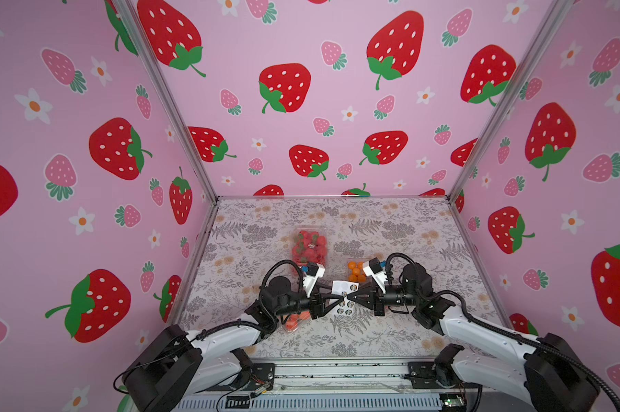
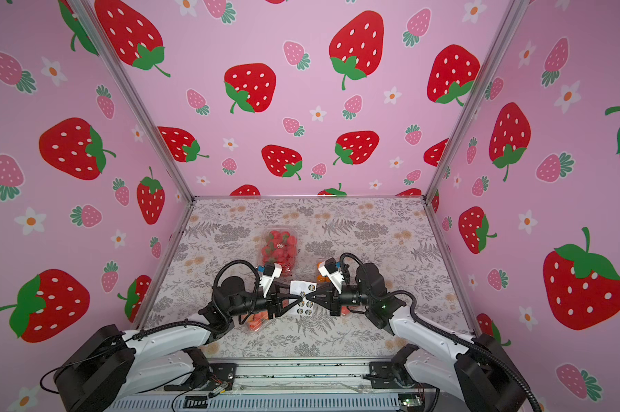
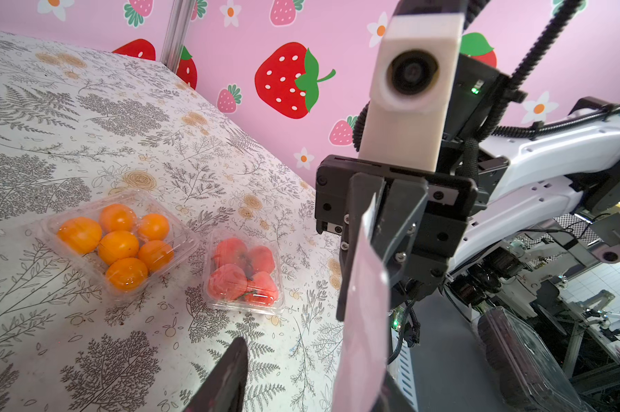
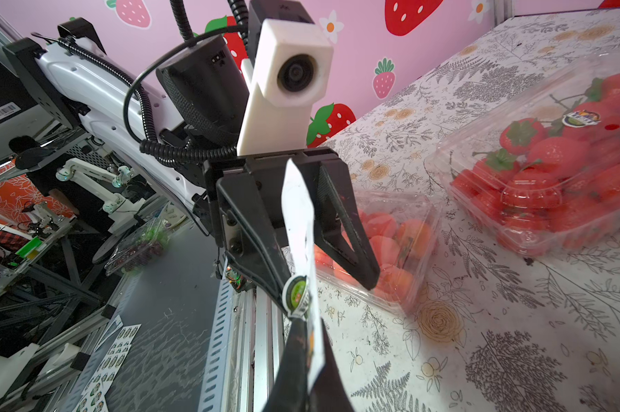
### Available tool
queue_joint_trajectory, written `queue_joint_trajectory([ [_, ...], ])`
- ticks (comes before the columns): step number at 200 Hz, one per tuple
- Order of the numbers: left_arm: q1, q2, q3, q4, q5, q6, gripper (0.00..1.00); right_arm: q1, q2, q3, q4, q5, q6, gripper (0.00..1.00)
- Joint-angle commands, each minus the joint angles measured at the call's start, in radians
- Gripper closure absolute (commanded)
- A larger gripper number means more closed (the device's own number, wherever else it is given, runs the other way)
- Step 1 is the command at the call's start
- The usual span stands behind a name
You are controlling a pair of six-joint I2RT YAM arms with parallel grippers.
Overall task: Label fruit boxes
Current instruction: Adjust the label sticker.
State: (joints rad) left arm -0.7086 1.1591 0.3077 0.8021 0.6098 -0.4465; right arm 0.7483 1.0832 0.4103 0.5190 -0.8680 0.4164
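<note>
My right gripper (image 4: 301,374) is shut on the edge of a white sticker sheet (image 4: 299,221) held upright in mid-air. My left gripper (image 4: 328,292) faces it with its jaws apart on either side of the sheet; a round green sticker (image 4: 296,296) sits at one fingertip. In both top views the grippers meet tip to tip (image 1: 337,299) (image 1: 349,296) above the table. The fruit boxes are clear punnets: strawberries (image 1: 309,246), oranges (image 3: 117,246), a small pink-red one (image 3: 244,274), and a large peach one (image 4: 390,242) under the left arm.
Pink strawberry-print walls (image 1: 301,107) close in the floral table (image 1: 390,232) on three sides. A metal rail (image 1: 337,371) runs along the front edge. Beyond it lie spare sticker sheets (image 4: 109,353) and a punnet of dark fruit (image 4: 141,246).
</note>
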Motion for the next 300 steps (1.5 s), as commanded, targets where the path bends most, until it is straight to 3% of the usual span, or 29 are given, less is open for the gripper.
queue_joint_trajectory([
  [1,0.001,0.004,0.041,0.023,0.01,0.015,0.5,0.007,0.009,0.024,0.03,-0.022,-0.021,1.0],
  [27,0.001,-0.002,0.043,0.026,0.015,0.012,0.45,0.008,0.013,0.022,0.032,-0.017,-0.022,1.0],
  [107,0.0,-0.039,0.013,0.022,0.018,0.023,0.45,-0.001,-0.011,0.022,0.006,0.021,-0.024,1.0],
  [128,-0.001,-0.081,-0.01,-0.008,0.004,0.038,0.37,-0.004,-0.019,0.021,0.004,0.021,-0.016,1.0],
  [150,0.0,-0.102,-0.024,-0.018,0.0,0.041,0.37,-0.004,-0.029,0.023,-0.001,0.019,-0.013,1.0],
  [181,0.002,-0.15,-0.036,-0.04,-0.015,0.05,0.46,-0.004,-0.023,0.034,-0.008,-0.004,-0.014,1.0],
  [212,0.001,-0.176,-0.044,-0.037,0.011,0.052,0.7,-0.004,-0.019,0.039,-0.02,0.0,-0.014,1.0],
  [265,0.0,-0.154,-0.029,-0.031,0.018,0.052,0.76,-0.004,0.012,0.045,0.005,-0.028,-0.007,1.0],
  [300,0.0,-0.146,-0.018,-0.03,0.041,0.044,1.0,-0.004,0.018,0.05,0.002,-0.021,-0.005,1.0],
])
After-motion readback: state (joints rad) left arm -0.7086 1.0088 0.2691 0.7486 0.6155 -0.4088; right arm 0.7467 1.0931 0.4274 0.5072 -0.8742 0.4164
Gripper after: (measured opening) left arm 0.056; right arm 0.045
